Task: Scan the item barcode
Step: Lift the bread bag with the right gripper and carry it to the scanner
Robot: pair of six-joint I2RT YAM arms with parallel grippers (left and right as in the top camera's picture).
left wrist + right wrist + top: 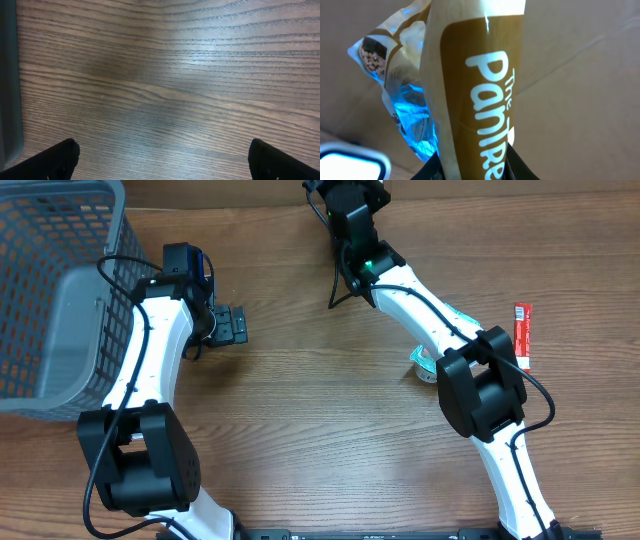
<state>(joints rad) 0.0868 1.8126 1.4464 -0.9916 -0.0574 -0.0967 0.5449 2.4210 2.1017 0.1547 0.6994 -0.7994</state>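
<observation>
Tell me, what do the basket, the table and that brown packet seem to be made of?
The basket looks like matte grey plastic, moulded as open mesh. The table is wood or wood-look laminate: brown grain lines, soft sheen. The packet seems thin glossy plastic film: crinkled, bright glints, printed lettering.

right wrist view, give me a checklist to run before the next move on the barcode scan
1. snack bag clamped in right jaws: ok.
2. barcode facing this camera: not ok, only brand lettering shows.
3. barcode on the bag's hidden side: cannot tell.
4. left jaws open and empty over bare table: ok.
5. red packet lying apart from both arms: ok.
</observation>
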